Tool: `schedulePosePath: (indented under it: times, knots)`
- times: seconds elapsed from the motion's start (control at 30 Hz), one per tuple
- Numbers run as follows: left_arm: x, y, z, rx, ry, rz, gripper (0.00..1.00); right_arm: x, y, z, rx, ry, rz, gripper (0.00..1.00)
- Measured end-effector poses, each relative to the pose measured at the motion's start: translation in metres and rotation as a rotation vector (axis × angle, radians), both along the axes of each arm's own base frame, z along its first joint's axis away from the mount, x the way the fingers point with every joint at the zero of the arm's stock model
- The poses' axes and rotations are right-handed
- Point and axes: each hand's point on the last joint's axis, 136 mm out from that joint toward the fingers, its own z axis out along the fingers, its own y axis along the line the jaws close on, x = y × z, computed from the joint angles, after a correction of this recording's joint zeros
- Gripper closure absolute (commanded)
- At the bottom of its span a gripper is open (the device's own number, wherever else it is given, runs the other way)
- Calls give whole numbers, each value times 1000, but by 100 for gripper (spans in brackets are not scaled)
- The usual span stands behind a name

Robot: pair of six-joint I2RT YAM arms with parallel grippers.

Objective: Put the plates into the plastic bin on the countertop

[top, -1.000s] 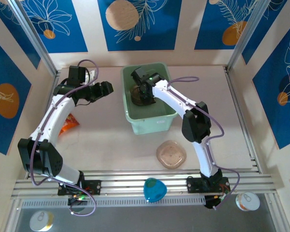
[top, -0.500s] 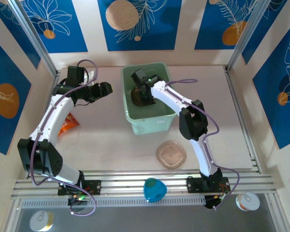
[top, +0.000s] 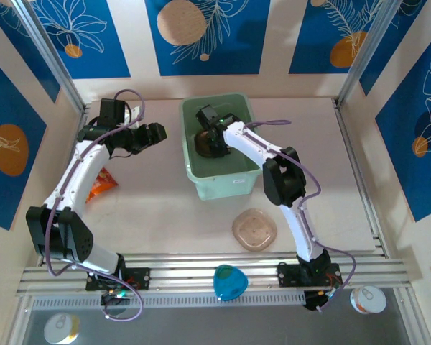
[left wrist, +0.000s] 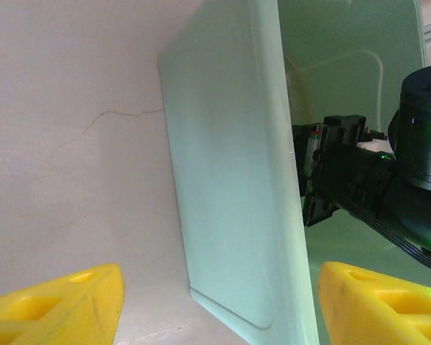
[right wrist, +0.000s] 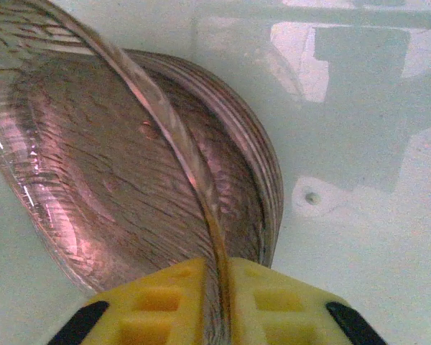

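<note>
**Right fingers pinch a plate inside the bin; left fingers hang open beside it**

The right fingers are low inside the green bin, with its walls on every side of them. The most open floor lies to their right in the wrist view. They are almost closed, and the thin rim of a brown plate runs up from the narrow slot between them. That plate stands tilted on edge, leaning away from the fingers. Just behind it, a stack of plates lies on the bin floor; whether the two touch is hard to tell.

The left fingers are spread wide and hold nothing. They point at the bin's outer left wall, which fills the space between their two tips in the wrist view, with bare desk under them.

A loose plate lies flat on the desk, well apart from both pairs of fingers, on the near side of the bin. An orange packet sits under the left arm. Metal rails edge the pale desk, and blue patterned panels close the room behind it.
</note>
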Motion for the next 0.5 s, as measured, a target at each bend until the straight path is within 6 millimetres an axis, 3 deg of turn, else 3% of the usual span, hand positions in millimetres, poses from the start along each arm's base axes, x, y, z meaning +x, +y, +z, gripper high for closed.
schedulePosePath:
  times: [0.13, 0.3, 0.5]
  knots:
    - [0, 0, 1, 0, -2, 0, 29, -1, 2, 0, -3, 0, 13, 70]
    - [-1, 0, 2, -1, -7, 0, 28, -3, 6, 0, 3, 3, 29, 48]
    - [-5, 0, 8, -5, -20, -1, 28, -3, 10, 1, 5, -3, 50, 34]
